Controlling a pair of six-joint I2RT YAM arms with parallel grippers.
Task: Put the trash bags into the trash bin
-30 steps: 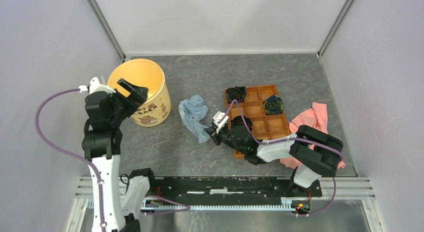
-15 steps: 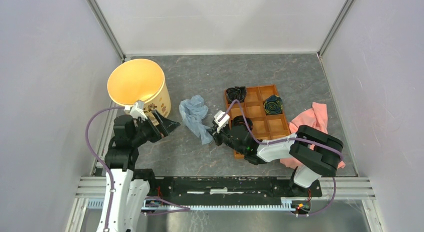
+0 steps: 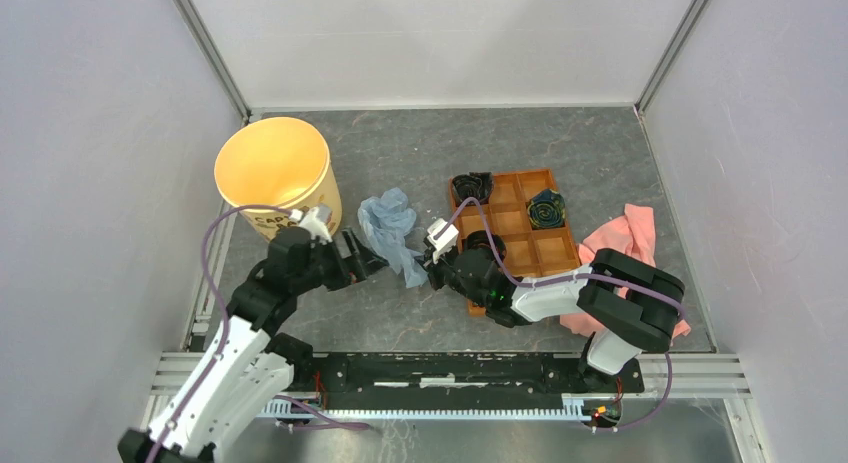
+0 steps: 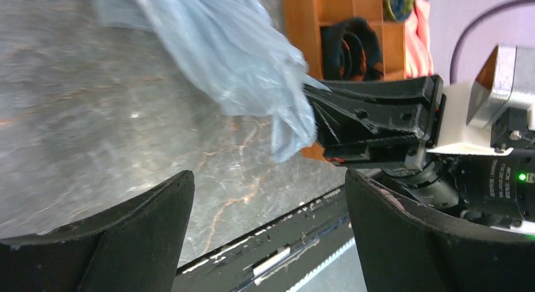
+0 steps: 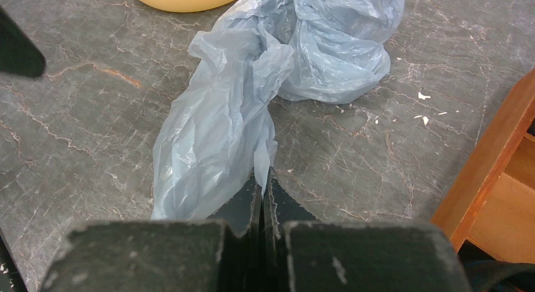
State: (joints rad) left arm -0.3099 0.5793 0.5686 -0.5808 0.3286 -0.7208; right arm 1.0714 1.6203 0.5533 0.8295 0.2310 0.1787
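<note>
Right hand [image 5: 262,178] pinched closed on the near tail of the bag [image 3: 392,231]. The rest of the bag lies crumpled on the table [image 3: 400,153] between the bin [image 3: 322,205] and the tray [image 3: 520,176], not in the bin. Left hand [image 3: 362,260] has fingers apart, well above the table, just beside the bag and holding nothing.

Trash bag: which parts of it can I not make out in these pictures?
Top external: the right gripper covers the near end of the trash bag.
Left wrist: the top edge cuts off its far part.
Right wrist: the shut fingers hide the pinched fold.
All views: crumpling hides its loop handles.
</note>
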